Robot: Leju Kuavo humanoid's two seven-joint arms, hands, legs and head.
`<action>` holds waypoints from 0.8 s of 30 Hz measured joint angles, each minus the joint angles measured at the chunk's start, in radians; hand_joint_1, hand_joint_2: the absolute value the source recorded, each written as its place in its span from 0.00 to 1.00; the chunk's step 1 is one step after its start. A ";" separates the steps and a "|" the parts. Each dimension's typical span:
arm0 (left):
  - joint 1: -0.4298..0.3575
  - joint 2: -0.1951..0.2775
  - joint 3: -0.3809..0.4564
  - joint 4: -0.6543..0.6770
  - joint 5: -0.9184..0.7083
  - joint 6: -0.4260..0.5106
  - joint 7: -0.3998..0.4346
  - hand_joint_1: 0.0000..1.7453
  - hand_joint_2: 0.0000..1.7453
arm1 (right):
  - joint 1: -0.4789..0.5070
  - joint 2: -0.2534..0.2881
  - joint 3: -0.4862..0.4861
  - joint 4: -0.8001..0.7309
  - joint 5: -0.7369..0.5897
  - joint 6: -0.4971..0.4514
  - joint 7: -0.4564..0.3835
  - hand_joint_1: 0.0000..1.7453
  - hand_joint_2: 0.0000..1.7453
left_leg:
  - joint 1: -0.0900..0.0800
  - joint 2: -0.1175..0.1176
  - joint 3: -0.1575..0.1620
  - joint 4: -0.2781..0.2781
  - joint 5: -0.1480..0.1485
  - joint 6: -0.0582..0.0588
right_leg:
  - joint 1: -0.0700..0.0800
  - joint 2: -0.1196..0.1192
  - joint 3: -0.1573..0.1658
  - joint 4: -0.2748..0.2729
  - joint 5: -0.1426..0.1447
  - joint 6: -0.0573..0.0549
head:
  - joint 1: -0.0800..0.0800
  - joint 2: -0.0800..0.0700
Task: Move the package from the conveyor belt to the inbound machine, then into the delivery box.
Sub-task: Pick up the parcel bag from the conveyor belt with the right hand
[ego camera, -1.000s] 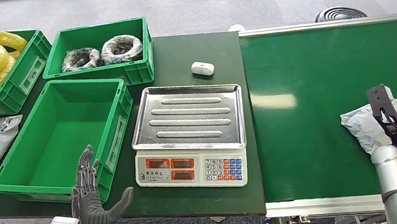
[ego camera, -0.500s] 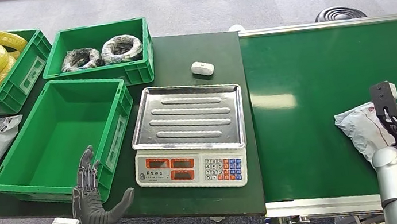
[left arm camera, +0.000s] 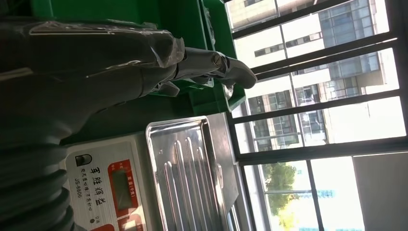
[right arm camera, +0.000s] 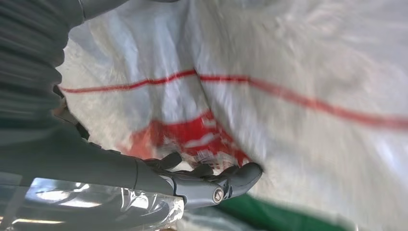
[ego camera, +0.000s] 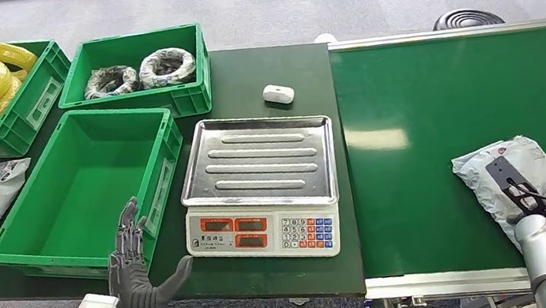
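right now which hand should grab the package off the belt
Right. The right hand already lies against the package on the conveyor belt; the left hand hovers open near the scale.

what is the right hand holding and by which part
It cannot be told: the right hand lies against the white package on the belt, but no closed grip shows.

Bare belt (ego camera: 423,110) between package (ego camera: 532,179) and scale (ego camera: 259,184), no obstacle.
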 joint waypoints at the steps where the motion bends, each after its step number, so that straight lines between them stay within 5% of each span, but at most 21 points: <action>1: -0.003 0.001 -0.002 0.004 0.004 0.000 -0.001 0.00 1.00 | -0.003 -0.006 0.000 0.023 0.004 0.033 0.000 0.00 1.00 | 0.000 0.000 0.000 0.000 0.000 0.000 | 0.000 0.000 0.000 0.000 0.000 0.000 | 0.000 0.000; 4: -0.012 0.002 -0.007 0.016 0.010 0.002 -0.004 0.00 1.00 | -0.022 -0.021 0.000 0.075 0.016 0.102 -0.008 0.00 1.00 | 0.000 0.000 0.000 0.000 0.000 0.000 | 0.000 0.000 0.000 0.000 0.000 0.000 | 0.000 0.000; 5: -0.016 0.002 -0.008 0.020 0.010 0.003 -0.004 0.00 1.00 | -0.031 -0.025 0.000 0.090 0.020 0.120 -0.011 0.15 1.00 | 0.000 0.000 0.000 0.000 0.000 0.000 | 0.000 0.000 0.000 0.000 0.000 0.000 | 0.000 0.000; 8: -0.023 0.003 -0.008 0.028 0.010 0.003 -0.004 0.00 1.00 | -0.054 -0.033 0.002 0.121 0.029 0.162 -0.021 0.89 1.00 | 0.000 0.000 0.001 0.000 0.000 0.000 | 0.000 0.000 0.001 0.000 0.000 0.000 | 0.000 0.000; 9: -0.024 0.003 -0.008 0.030 0.011 0.003 -0.005 0.00 1.00 | -0.060 -0.034 0.004 0.129 0.030 0.174 -0.025 1.00 1.00 | 0.000 0.000 0.001 0.000 0.000 0.000 | 0.000 0.000 0.001 0.000 0.000 0.000 | 0.000 0.000; 18: -0.036 0.003 -0.008 0.043 0.012 0.006 -0.005 0.00 1.00 | -0.092 -0.046 0.010 0.159 0.031 0.191 -0.058 1.00 1.00 | 0.000 0.000 0.002 0.000 0.000 0.000 | 0.000 0.000 0.003 0.000 0.000 0.000 | 0.000 0.000; 24: -0.002 0.008 -0.002 0.013 0.016 0.014 -0.004 0.00 1.00 | -0.095 -0.021 0.009 0.149 -0.047 -0.049 -0.156 1.00 1.00 | 0.000 0.001 0.002 0.000 0.000 0.000 | 0.000 0.000 0.003 0.000 0.000 0.000 | 0.000 0.000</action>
